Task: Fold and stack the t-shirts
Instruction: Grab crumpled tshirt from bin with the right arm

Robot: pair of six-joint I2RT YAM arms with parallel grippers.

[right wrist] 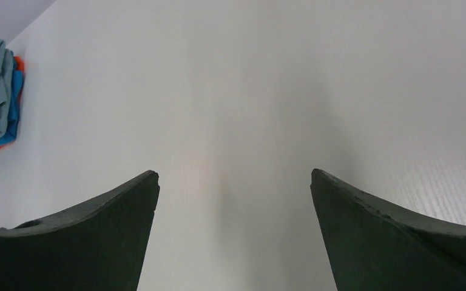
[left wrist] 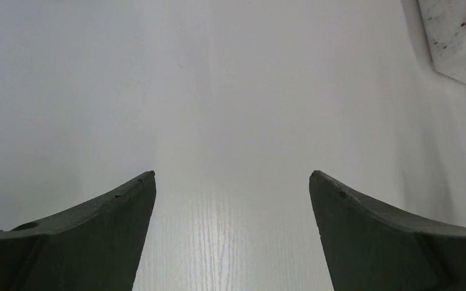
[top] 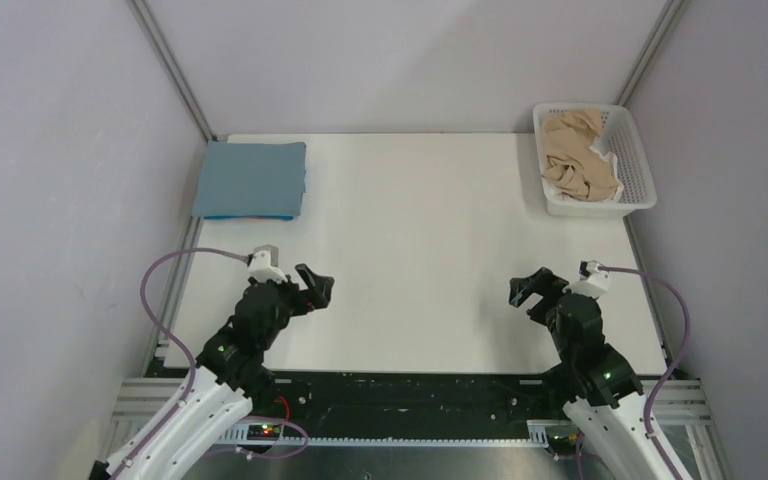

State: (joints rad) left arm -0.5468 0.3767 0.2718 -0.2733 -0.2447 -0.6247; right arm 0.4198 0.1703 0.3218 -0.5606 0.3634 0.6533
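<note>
Far left corner of the counter [top: 420, 250]: teal shirt [top: 250, 180] lay folded into a neat flat rectangle, edges squared. A sliver of brighter cloth [right wrist: 16, 91], blue and orange, showed beneath it.

Near left: left tool [top: 317, 287] hung well above bare counter, jaws spread wide, nothing between them. Well apart from the teal shirt.

Middle of the counter: bare white surface, room enough to lay a shirt out.

Near right: right tool [top: 528, 290] in a mirrored pose, jaws likewise spread and empty, angled toward the centre.

Far right corner: white basket [top: 643, 170] held the tan shirt [top: 578, 155], bunched and crumpled, filling most of it. Collar and sleeves could not be picked out in the heap.

Judgement: one shirt looked done; the tan one was not yet fetched. The right tool sat nearer the basket, so it seemed the natural one to reach in. Best to pinch a high fold of cloth clear of the lattice wall, lift straight up so the basket does not drag along, then bring the shirt to the open middle. There both tools should take opposite edges and pull it flat before any fold; a crease set into bunched cloth would stack badly on the teal shirt.
</note>
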